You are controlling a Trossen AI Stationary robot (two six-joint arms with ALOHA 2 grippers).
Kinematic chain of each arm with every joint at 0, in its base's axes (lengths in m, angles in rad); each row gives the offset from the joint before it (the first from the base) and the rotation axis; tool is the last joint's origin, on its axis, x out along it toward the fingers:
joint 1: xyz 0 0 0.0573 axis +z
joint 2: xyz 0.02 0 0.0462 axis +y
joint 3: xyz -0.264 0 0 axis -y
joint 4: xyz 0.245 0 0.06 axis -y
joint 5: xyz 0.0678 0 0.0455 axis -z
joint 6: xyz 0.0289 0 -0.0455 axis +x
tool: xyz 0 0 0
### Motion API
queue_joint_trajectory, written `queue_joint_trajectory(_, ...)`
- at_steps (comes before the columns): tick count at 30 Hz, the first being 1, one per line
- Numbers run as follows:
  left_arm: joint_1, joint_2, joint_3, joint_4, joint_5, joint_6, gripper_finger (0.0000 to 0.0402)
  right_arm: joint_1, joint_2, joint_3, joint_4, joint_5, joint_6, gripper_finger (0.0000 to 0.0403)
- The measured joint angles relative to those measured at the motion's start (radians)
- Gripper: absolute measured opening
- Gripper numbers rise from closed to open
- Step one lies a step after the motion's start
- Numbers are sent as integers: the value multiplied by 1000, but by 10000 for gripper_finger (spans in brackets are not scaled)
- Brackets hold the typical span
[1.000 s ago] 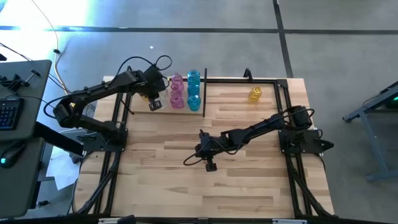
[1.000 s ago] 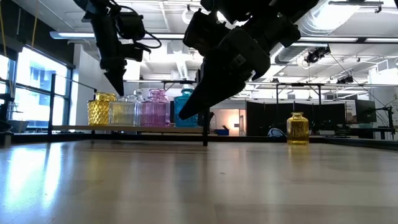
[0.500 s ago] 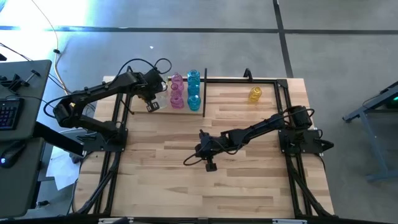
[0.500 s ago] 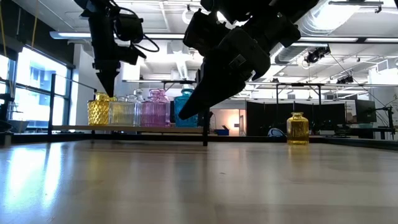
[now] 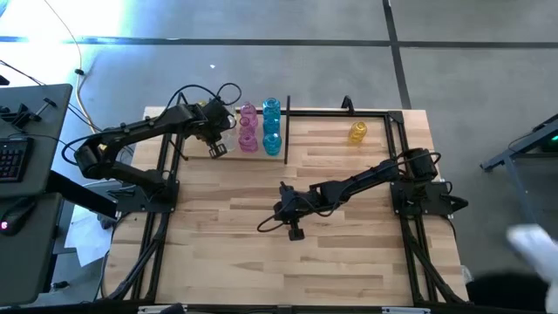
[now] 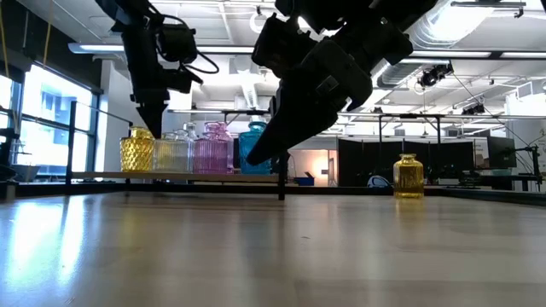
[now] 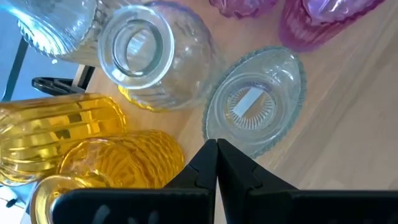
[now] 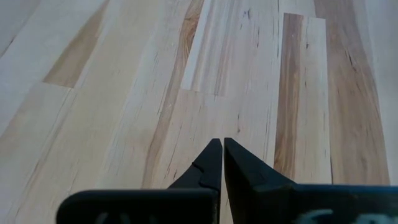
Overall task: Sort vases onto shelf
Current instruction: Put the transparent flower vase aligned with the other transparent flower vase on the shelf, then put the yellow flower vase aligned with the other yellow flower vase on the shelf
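The vases stand upright in a row on the shelf planks left of the divider rod [image 5: 286, 131]: yellow vases [image 6: 136, 152], clear vases [image 6: 175, 152], pink vases [image 5: 248, 127] and teal vases [image 5: 271, 122]. One yellow vase [image 5: 357, 132] stands alone right of the divider. My left gripper [image 5: 218, 150] is shut and points down just above the yellow and clear vases [image 7: 255, 102]. I cannot tell whether it touches any of them. My right gripper [image 5: 295, 233] is shut and hangs over bare planks at mid-table [image 8: 222, 146].
The shelf's thin black rods [image 5: 349, 111] run along the far side of the table. Bare wood planks [image 5: 288, 270] stretch from mid-table to the near edge. A pale blurred shape [image 5: 534, 246] shows beyond the table's right near corner. A desk with a keyboard [image 5: 13, 157] stands to the left.
My left gripper has swung a little toward the table's left edge and then partway back. It has stayed shut above the yellow and clear vases. The vases have not moved. A pale blur has come into the high view beyond the table's right near corner.
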Motion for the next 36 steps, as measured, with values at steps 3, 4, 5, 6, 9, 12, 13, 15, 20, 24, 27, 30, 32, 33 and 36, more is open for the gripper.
queue_joint_trajectory(3, 0, 0, -1, 10, 0, 7, 0, 0, 0, 0, 0, 0, 3, 0)
queue_joint_trajectory(4, 0, 0, -2, 17, 1, 7, 0, 0, 0, 0, 0, 0, 3, 0)
queue_joint_trajectory(5, 0, 0, -2, 21, 1, 7, 0, 0, 0, 0, 0, 0, 3, 0)
queue_joint_trajectory(6, 0, 0, -2, 22, 0, 7, 0, 0, 0, 0, 0, 0, 3, 0)
queue_joint_trajectory(9, 0, -2, -2, 17, -14, 0, 0, 0, 0, 0, 0, 0, 3, 0)
queue_joint_trajectory(12, 0, -27, -2, 15, -31, -2, 0, 0, 0, 0, 0, 0, 2, 0)
queue_joint_trajectory(13, 0, -42, -2, 14, -32, -3, 0, 0, 0, 0, 0, 0, 2, 0)
queue_joint_trajectory(15, 0, -76, -2, 14, -32, -7, 0, 0, 0, 0, 0, 0, 3, 0)
queue_joint_trajectory(20, -7, -186, -2, 19, 44, -32, 0, 5, -47, 0, -79, 90, 0, 0)
queue_joint_trajectory(24, -44, -282, -13, 104, 143, -85, 0, 8, -127, 0, -200, 228, 0, 0)
queue_joint_trajectory(27, -79, -360, -75, 236, 209, -107, 0, 4, -197, -39, -220, 295, 0, 0)
queue_joint_trajectory(30, -120, -426, -169, 380, 272, -152, 0, -17, -277, -136, -180, 319, 33, 0)
queue_joint_trajectory(32, -154, -462, -234, 490, 301, -182, 0, -33, -340, -222, -139, 351, 75, 0)
queue_joint_trajectory(33, -174, -477, -265, 540, 306, -189, 0, -39, -373, -262, -118, 376, 101, 0)
queue_joint_trajectory(36, -228, -509, -356, 690, 302, -194, 0, -52, -485, -378, -96, 470, 192, 0)
